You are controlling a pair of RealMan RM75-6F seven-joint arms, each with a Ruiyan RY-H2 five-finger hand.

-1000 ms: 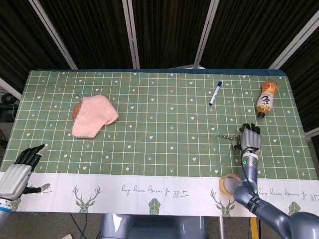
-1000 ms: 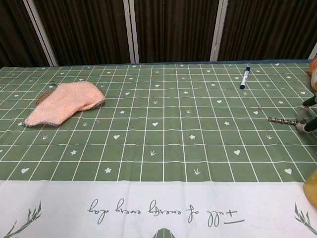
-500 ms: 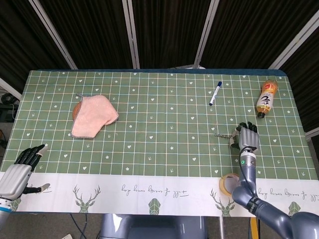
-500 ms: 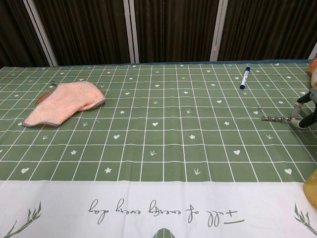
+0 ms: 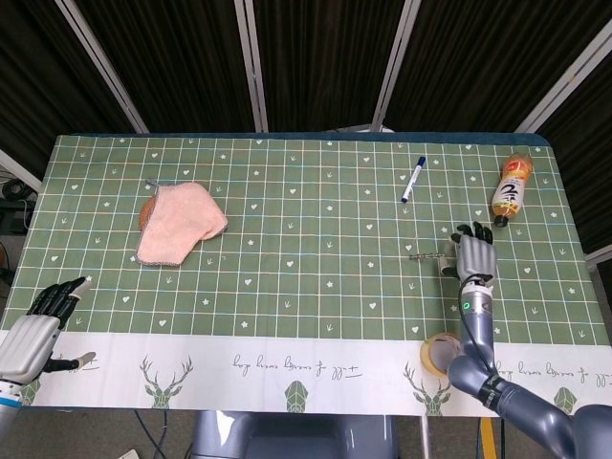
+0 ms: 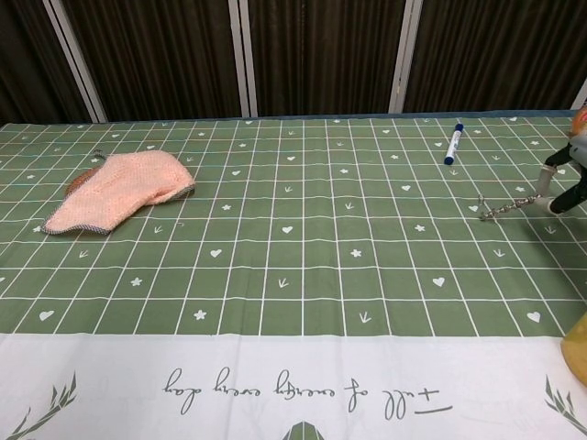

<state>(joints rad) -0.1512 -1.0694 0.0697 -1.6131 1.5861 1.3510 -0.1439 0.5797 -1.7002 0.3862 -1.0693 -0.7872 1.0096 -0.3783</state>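
My right hand point(image 5: 474, 258) hovers over the right side of the green checked table point(image 5: 316, 239) and pinches one end of a thin metal chain point(image 5: 426, 256). The chain sticks out to the left of the hand. In the chest view the right hand point(image 6: 565, 180) shows only at the right edge, and the chain point(image 6: 505, 206) slopes down from it with its free tip close to the cloth. My left hand point(image 5: 44, 321) hangs at the table's near left corner, fingers apart, holding nothing.
A pink knitted cloth point(image 5: 180, 222) lies at the left over a brown round thing point(image 5: 145, 212). A blue marker point(image 5: 413, 179) and a lying bottle point(image 5: 513, 187) are at the far right. A tape roll point(image 5: 440, 355) sits at the near right edge.
My right hand has moved away from me and a little left with the chain, whose held end has risen so it now tilts. The left hand has not moved.
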